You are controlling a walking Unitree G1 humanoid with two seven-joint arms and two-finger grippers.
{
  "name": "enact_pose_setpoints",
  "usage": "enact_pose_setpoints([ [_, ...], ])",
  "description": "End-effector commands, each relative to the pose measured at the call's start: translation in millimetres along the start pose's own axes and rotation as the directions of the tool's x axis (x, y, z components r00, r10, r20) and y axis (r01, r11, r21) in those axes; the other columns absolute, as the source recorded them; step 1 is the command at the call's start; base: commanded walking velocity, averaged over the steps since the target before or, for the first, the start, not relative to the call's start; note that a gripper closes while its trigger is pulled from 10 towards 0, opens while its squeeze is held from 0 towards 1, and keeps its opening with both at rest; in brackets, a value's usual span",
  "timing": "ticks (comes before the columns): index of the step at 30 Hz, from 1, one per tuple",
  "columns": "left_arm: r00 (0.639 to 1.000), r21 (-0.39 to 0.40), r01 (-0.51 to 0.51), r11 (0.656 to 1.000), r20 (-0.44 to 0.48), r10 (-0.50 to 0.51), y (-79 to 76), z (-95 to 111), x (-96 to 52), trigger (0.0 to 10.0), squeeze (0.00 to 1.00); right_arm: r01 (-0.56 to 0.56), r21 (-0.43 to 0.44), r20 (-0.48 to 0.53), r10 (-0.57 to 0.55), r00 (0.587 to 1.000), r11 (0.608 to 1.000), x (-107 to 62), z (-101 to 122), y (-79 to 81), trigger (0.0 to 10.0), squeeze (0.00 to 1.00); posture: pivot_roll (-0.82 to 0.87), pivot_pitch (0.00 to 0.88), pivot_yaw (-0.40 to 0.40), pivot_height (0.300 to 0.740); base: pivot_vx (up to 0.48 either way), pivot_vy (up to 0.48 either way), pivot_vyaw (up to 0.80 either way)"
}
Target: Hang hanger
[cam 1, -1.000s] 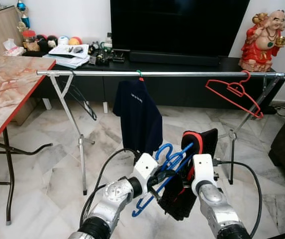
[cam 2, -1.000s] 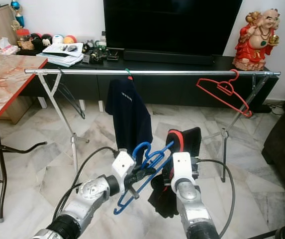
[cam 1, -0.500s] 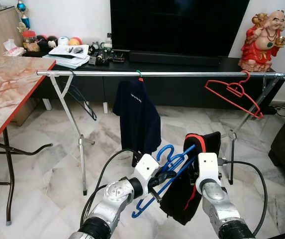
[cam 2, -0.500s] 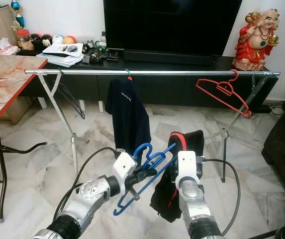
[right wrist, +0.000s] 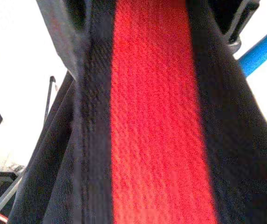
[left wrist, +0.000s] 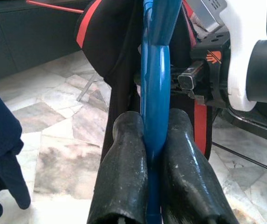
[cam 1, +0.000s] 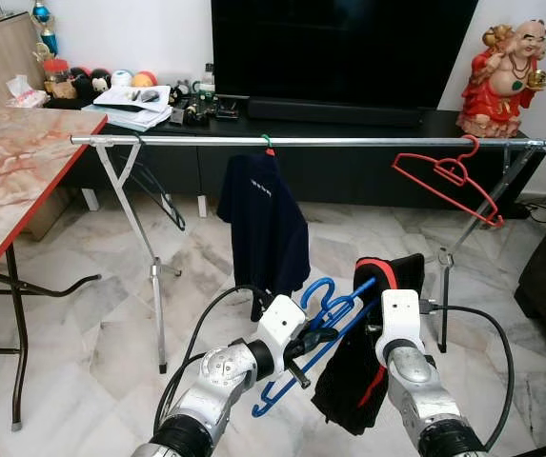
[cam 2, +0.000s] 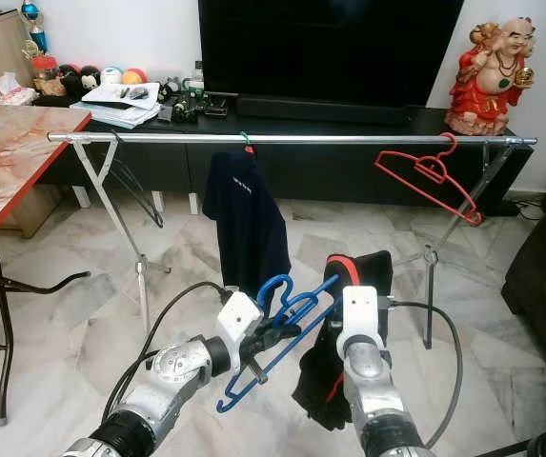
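The left gripper is clamped on the blue hanger and the right gripper on the garment, low before the rail; dressing looks unfinished, lifting next.

Both arms raised forward — left gripper fingers clamped (right gripper draped, unclear).
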State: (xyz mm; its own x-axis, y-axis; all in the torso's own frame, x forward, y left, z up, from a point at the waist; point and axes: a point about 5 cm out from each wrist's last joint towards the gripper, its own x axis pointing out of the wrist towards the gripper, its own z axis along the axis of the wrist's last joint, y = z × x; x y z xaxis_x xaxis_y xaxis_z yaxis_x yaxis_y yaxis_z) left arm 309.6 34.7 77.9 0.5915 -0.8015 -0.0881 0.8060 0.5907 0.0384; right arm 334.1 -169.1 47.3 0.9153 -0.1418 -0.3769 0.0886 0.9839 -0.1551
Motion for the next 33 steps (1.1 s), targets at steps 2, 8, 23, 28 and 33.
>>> enact_pose_setpoints([
  [2, 1.0, 0.011, 0.017, 1.0, 0.022, -0.018, -2.7, 5.0, 2.7, 0.0, 0.0, 0.013, -0.012, 0.017, -0.012, 1.0, 1.0, 1.8, 4.3, -2.8, 0.0, 0.0, -0.1, 0.0, -0.059, 0.74, 0.0, 0.0, 0.0],
  [8, 0.999, 0.012, 0.024, 1.0, 0.024, -0.024, -3.4, 5.0, 2.6, 0.0, 0.0, 0.019, -0.013, 0.025, -0.019, 1.0, 1.0, 3.4, 8.1, -5.2, 0.0, 0.0, -0.1, 0.0, -0.06, 0.74, 0.0, 0.0, 0.0],
  [23, 0.998, 0.012, 0.057, 0.998, 0.015, -0.057, -5.7, 3.6, 1.9, 0.0, 0.0, 0.045, -0.004, 0.034, -0.045, 0.998, 0.999, 5.6, 12.1, -14.4, 0.0, 0.0, -0.1, 0.0, -0.058, 0.74, 0.0, 0.0, 0.0],
  [28, 0.997, 0.015, 0.075, 0.997, 0.005, -0.075, -8.0, 1.1, 0.8, 0.0, 0.0, 0.058, 0.0, 0.04, -0.058, 0.998, 0.998, 6.5, 14.8, -19.0, 0.0, 0.0, -0.1, 0.0, -0.057, 0.74, 0.0, 0.0, 0.0],
  [33, 0.995, 0.02, 0.1, 0.995, -0.013, -0.099, -9.7, -0.9, 0.4, 0.0, 0.0, 0.061, 0.001, 0.041, -0.061, 0.997, 0.998, 6.8, 15.2, -20.2, 0.0, 0.0, -0.09, 0.0, -0.055, 0.74, 0.0, 0.0, 0.0],
])
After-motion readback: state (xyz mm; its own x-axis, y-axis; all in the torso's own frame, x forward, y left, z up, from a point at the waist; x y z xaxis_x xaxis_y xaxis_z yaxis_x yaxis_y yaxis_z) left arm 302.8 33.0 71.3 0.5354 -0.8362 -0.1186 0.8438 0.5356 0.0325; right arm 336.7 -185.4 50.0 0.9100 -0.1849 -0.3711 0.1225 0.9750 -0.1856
